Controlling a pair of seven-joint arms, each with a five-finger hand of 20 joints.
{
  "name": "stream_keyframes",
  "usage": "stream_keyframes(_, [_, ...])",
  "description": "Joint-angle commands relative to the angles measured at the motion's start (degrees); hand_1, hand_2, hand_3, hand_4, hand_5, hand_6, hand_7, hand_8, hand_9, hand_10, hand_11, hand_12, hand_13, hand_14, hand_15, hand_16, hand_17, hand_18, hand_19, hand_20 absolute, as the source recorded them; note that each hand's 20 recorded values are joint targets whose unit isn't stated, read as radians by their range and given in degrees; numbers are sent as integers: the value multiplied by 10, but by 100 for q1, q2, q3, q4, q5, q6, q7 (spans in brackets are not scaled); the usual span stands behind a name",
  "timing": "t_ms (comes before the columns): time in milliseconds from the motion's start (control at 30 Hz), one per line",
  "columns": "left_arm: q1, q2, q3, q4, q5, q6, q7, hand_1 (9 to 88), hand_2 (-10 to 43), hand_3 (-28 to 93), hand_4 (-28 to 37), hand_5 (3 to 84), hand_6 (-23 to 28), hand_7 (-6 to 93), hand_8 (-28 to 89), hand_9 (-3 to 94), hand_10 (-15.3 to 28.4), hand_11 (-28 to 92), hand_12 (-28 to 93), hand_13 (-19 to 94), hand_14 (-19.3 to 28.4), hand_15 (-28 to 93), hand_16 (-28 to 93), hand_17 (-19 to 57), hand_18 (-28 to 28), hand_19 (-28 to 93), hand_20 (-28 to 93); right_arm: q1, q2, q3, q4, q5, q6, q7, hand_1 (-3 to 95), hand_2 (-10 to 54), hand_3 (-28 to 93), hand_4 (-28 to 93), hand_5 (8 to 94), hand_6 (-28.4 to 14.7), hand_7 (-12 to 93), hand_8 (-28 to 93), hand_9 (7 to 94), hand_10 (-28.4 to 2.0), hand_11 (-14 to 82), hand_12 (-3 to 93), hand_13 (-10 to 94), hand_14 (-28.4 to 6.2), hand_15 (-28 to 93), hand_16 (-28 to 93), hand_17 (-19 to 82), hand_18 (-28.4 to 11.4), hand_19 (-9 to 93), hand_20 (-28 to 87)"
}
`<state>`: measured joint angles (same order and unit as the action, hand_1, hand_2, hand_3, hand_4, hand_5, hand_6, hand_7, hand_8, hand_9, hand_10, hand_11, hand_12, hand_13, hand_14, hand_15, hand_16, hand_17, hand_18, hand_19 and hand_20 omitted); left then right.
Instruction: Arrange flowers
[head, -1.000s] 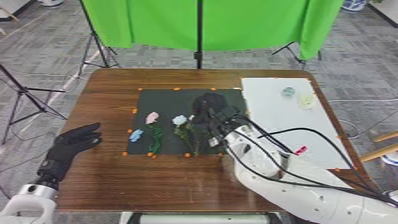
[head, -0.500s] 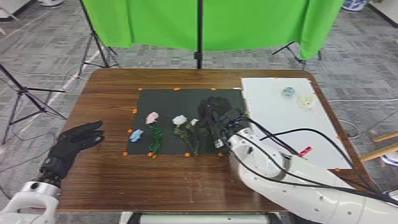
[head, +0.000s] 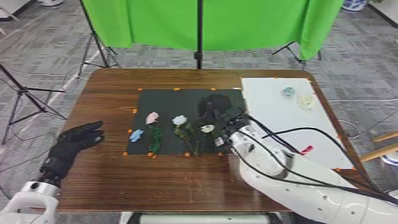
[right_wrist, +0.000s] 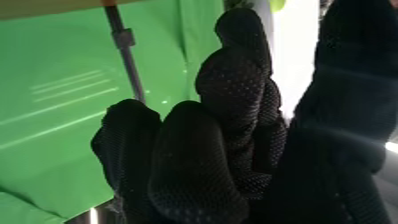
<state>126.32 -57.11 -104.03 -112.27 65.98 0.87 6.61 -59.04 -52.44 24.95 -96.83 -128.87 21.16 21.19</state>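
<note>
- Roughly midway, I'd guess: pink flower (head: 152, 118) with a green stem and pale bluish-white bloom (head: 179, 120) lie side by side on the square black mat (head: 169, 97); small light-blue flower (head: 136, 134) at its left edge.
- Creamy white flower (head: 207, 128) over the mat, just beside right black-gloved hand (head: 216, 106); its placing looks unfinished.
- Right fingers curled, close together, seemingly holding the creamy white flower.
- Left black-gloved hand (head: 80, 136) off the mat, fingers loosely apart.
- Probably left: pale green piece (head: 288, 91), pale yellow piece (head: 306, 101), pinkish-red piece (head: 307, 149), all on the white board (head: 266, 100).
</note>
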Motion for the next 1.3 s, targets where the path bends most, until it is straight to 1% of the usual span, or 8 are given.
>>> stream_keyframes(33, [71, -26, -21, 6, 23, -47, -18, 407, -95, 636, -82, 434, 48, 126, -65, 442, 131, 204, 109, 392, 173, 219, -18, 87, 128, 88, 183, -91, 213, 778, -374, 186, 232, 111, 444, -95, 522, -66, 764, -7, 215, 91, 821, -112, 520, 351, 902, -27, 710, 376, 648, -172, 932, 696])
stream_keyframes(100, [66, -26, -19, 5, 23, -45, -20, 407, -95, 636, -82, 434, 48, 127, -65, 441, 131, 204, 110, 392, 173, 219, -18, 87, 128, 87, 182, -123, 278, 1007, -423, 238, 224, 157, 401, -95, 646, -166, 760, -6, 215, 83, 819, -113, 505, 346, 896, -31, 712, 383, 646, -173, 932, 696])
stream_keyframes(267, [84, -43, -23, -10, 27, -34, -30, 406, -95, 636, -83, 434, 48, 126, -66, 442, 131, 205, 110, 392, 173, 219, -18, 87, 128, 87, 182, -183, 425, 1459, -288, 183, 249, 353, 364, -95, 669, -160, 755, -5, 214, 18, 814, -115, 447, 328, 882, -35, 713, 383, 632, -175, 932, 692])
stream_keyframes(300, [62, -38, -17, -1, 30, -36, -33, 406, -95, 635, -83, 434, 48, 127, -65, 442, 131, 205, 110, 392, 173, 219, -18, 87, 128, 86, 182, -212, 483, 1544, -269, 149, 213, 408, 355, -95, 676, -155, 752, -5, 221, -40, 813, -117, 432, 327, 880, -36, 712, 384, 631, -175, 932, 691])
stream_keyframes(533, [116, -73, -53, -42, 36, -8, -58, 406, -95, 636, -82, 434, 48, 126, -65, 442, 131, 205, 110, 393, 174, 220, -18, 87, 127, 86, 182, -218, 783, 1984, 185, -135, -884, 917, 309, -95, 659, -132, 701, -9, 202, -73, 766, -136, 331, 301, 850, -50, 704, 382, 603, -181, 932, 677])
stream_keyframes(667, [144, -92, -61, -56, 43, -6, -75, 406, -95, 635, -83, 434, 48, 126, -65, 441, 131, 204, 110, 393, 173, 220, -18, 87, 127, 86, 182, -196, 865, 2115, 581, -281, -1308, 1136, 245, -87, 634, -114, 639, -14, 153, -66, 710, -164, 287, 301, 818, -72, 710, 381, 586, -189, 932, 669])
stream_keyframes(900, [168, -114, -74, -73, 51, -3, -83, 406, -95, 635, -82, 434, 48, 127, -65, 442, 131, 204, 110, 393, 173, 220, -18, 87, 127, 87, 183, -163, 925, 2227, 1209, -599, -1951, 1492, 180, -37, 600, -115, 595, -27, 109, -53, 688, -179, 272, 304, 811, -83, 713, 381, 582, -197, 932, 668])
stream_keyframes(1300, [137, -116, -66, -60, 52, -66, -121, 407, -95, 635, -84, 434, 48, 127, -66, 441, 131, 204, 110, 392, 174, 221, -18, 87, 128, 88, 182, -335, 907, 2327, 1737, -789, -2538, 1782, 203, -66, 609, -109, 571, -22, 102, -50, 676, -183, 286, 320, 808, -84, 718, 378, 579, -199, 932, 666])
